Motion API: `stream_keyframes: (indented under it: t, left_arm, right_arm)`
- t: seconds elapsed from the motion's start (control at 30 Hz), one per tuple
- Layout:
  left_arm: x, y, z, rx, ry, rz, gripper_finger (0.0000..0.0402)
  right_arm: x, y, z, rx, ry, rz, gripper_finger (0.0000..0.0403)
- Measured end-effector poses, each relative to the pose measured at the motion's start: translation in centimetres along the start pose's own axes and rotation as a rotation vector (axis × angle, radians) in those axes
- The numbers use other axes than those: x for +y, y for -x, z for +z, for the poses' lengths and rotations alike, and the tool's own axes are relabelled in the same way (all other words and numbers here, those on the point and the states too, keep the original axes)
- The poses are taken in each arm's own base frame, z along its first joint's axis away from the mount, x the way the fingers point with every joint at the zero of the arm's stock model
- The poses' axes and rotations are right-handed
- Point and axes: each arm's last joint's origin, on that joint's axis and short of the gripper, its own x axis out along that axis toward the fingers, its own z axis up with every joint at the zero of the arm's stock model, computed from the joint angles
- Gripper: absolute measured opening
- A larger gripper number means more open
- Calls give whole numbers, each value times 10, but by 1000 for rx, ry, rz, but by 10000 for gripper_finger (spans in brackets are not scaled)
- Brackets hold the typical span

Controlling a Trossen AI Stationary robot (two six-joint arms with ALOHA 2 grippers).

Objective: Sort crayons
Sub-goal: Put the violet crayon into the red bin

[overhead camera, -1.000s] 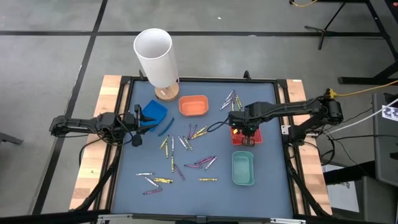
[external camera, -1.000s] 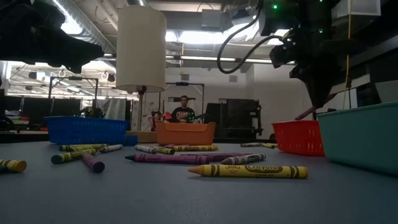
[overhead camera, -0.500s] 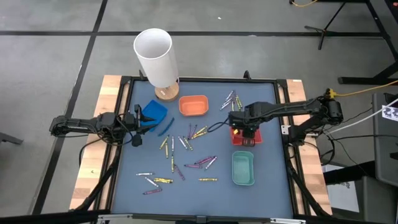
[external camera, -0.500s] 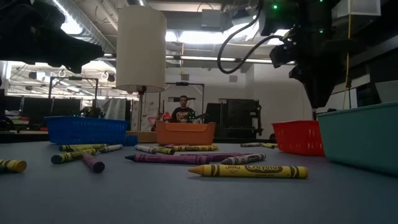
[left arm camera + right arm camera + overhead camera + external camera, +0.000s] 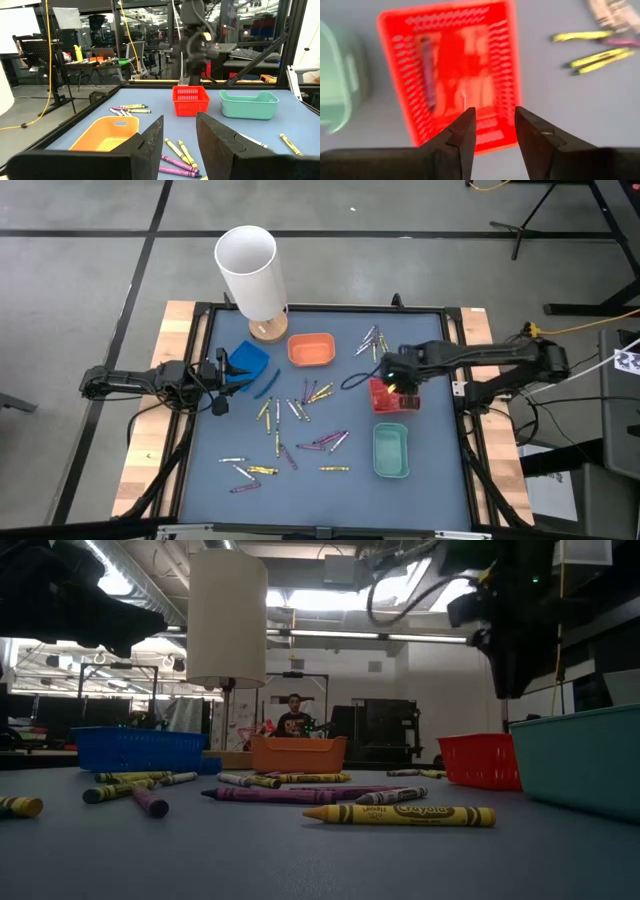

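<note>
Several crayons (image 5: 300, 405), yellow, purple and pale, lie scattered on the blue-grey mat, with a further group near the far edge (image 5: 373, 340). My right gripper (image 5: 493, 111) hangs open and empty above the red tray (image 5: 405, 402), fingers pointing down; it also shows in the low view (image 5: 506, 685). A purple crayon (image 5: 427, 70) lies flat on the floor of the red tray (image 5: 495, 30). My left gripper (image 5: 179, 120) waits open and empty at the table's left edge (image 5: 228, 372), beside the blue tray (image 5: 250, 358).
A green tray (image 5: 390, 450) stands just near of the red one, and an orange tray (image 5: 311, 349) at the far middle. A tall white cylinder (image 5: 250, 265) on a wooden base stands at the far left. A person shows in the room beyond the table (image 5: 294, 715).
A second ago a purple crayon hung from my right gripper over the red tray; it is gone from the fingers. The gripper has since risen and drawn a little toward the table's far edge.
</note>
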Motion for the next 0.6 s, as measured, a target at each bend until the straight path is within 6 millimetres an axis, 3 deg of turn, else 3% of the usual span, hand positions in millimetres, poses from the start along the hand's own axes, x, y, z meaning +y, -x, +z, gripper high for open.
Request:
stream_keyframes:
  t: [0.23, 0.37, 0.6]
  left_arm:
    - [0, 0, 0, -1, 0, 3, 102]
    - [0, 0, 0, 0, 0, 4, 102]
    - [0, 0, 0, 0, 0, 4, 102]
  right_arm:
    - [-37, 1, -29, -310, -183, -102, 133]
    - [-63, -11, -40, -449, -333, -192, 133]
    - [-94, -40, -53, -537, -573, -269, 133]
